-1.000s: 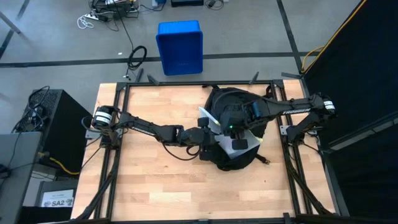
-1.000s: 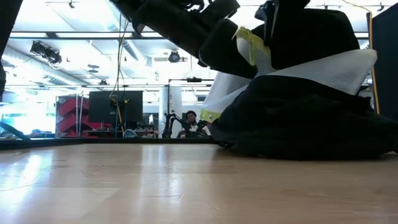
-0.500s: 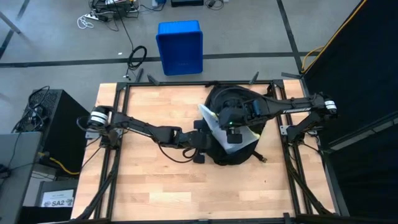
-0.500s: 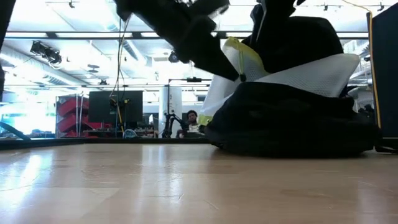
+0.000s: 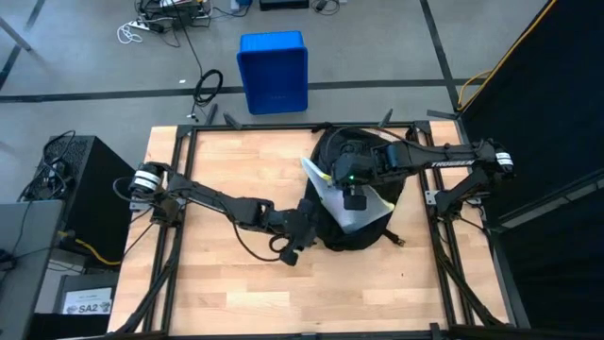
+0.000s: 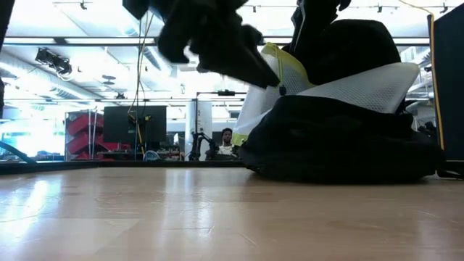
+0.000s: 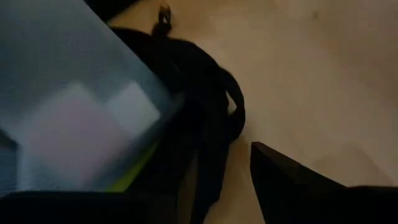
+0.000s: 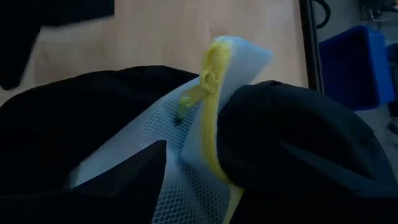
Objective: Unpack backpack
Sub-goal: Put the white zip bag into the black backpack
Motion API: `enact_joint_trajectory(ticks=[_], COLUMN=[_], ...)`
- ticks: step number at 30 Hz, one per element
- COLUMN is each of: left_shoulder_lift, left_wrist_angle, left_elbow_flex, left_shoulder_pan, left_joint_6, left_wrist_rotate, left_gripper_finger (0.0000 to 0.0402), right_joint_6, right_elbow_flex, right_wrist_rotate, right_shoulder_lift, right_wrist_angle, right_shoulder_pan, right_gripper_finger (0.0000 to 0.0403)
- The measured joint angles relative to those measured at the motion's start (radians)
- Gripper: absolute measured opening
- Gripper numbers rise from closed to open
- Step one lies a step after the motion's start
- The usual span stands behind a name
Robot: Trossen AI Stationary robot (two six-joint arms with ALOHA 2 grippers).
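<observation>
Backpack first: large black rounded fabric backpack [image 5: 357,203] lies on the right-centre of the light wooden table [image 5: 217,274], toward the far edge, with a white mesh pouch with yellow zipper trim [image 5: 351,210] sticking out of its opening. Right gripper [image 5: 349,181] sits over the top of the bag; in its wrist view one dark finger lies against the mesh and the yellow trim [image 8: 214,106] runs right past it, but I cannot tell whether the fingers are clenched on the pouch or loose. Left gripper [image 5: 300,227] is at the bag's left edge, well above the table; its wrist view shows one finger [image 7: 292,186] beside a black strap loop [image 7: 231,115] (grasp not readable either). Blue plastic bin [image 5: 273,72] stands on the floor beyond the table.
</observation>
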State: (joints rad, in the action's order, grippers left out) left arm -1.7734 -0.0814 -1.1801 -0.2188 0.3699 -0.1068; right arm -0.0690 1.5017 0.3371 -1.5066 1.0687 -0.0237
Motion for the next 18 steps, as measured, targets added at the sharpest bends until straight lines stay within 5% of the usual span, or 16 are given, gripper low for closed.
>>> enact_joint_trajectory(ticks=[8,13,18], left_shoulder_lift=[-0.04,-0.04,-0.08], left_wrist_angle=[0.061,0.063,0.056], left_elbow_flex=[0.0,0.0,0.0], left_shoulder_pan=[0.012,0.018,0.024], left_joint_6=[0.015,0.022,0.017], left_wrist_rotate=[-0.065,-0.127,-0.08], left_gripper_finger=[0.015,0.0187,0.0216], right_joint_6=[-0.022,-0.04,-0.056], right_elbow_flex=[-0.024,-0.028,-0.028], right_wrist_rotate=[-0.151,-0.156,-0.162], right_shoulder_lift=[-0.036,-0.091,-0.114], right_wrist_angle=[-0.09,-0.1,-0.107], right_shoulder_pan=[0.072,0.091,0.092], right_gripper_finger=[0.0289,0.0283,0.0276])
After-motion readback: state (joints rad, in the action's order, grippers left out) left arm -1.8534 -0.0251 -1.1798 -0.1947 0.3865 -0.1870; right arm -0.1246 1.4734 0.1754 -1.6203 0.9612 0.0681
